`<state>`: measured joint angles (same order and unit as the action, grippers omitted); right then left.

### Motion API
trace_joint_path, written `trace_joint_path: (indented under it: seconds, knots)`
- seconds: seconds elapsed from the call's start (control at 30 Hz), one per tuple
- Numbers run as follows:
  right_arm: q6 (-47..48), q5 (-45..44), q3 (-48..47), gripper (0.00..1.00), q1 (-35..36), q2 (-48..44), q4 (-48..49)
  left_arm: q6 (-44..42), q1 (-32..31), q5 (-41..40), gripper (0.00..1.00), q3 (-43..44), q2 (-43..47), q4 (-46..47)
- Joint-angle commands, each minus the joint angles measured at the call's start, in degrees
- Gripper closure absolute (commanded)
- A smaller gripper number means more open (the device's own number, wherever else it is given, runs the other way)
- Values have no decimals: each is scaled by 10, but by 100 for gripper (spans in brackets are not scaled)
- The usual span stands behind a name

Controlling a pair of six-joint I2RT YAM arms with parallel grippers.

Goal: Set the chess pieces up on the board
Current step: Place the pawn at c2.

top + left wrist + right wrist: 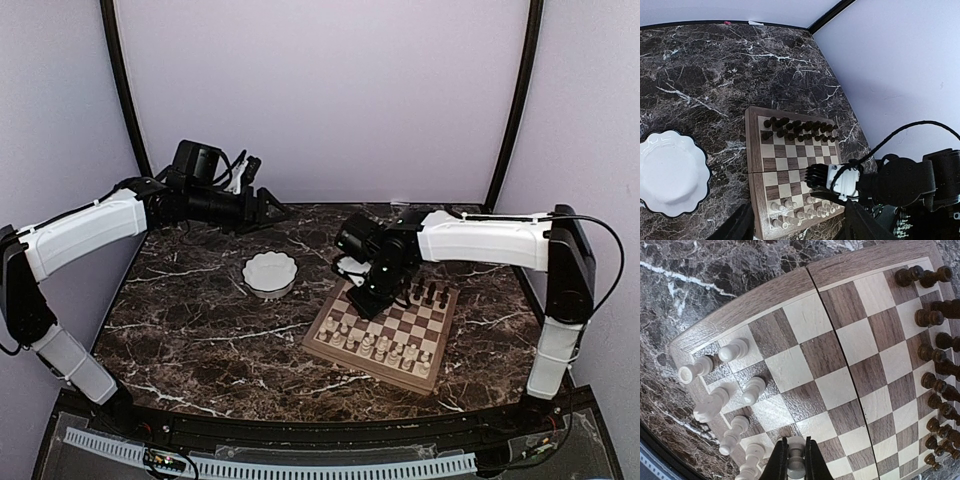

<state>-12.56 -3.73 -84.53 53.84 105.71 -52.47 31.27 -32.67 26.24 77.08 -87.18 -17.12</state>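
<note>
— What do the arms look like?
— The left arm (85,232) and the right arm (485,240) both have white shells on the long links, with black joints and black bases.
— Any wiring?
— A thin black cable (920,123) arches over the right arm, and more black leads (238,165) bunch at the left wrist. The right end effector (796,446) has black fingers.

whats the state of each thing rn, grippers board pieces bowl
left gripper, open, empty
right gripper, shut on a pale piece
board, unfolded flat
dark pieces, upright in two rows
pale pieces, upright at the opposite end
bowl, empty
</note>
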Motion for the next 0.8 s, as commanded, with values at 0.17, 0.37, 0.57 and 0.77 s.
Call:
trace_joint_path:
  seconds: [0.17,0.37,0.57,0.77]
  knots:
    - [56,25,-39,98,5,43,-11,-5,-2,-2,36,6,23,-13]
    - [61,54,-40,98,5,56,-6,-5,-2,1,36,7,18,-12]
    - [67,65,-28,97,5,57,-2,-4,-2,6,36,11,10,-11]
    - [68,70,-26,96,5,64,3,5,-2,10,36,15,0,-7]
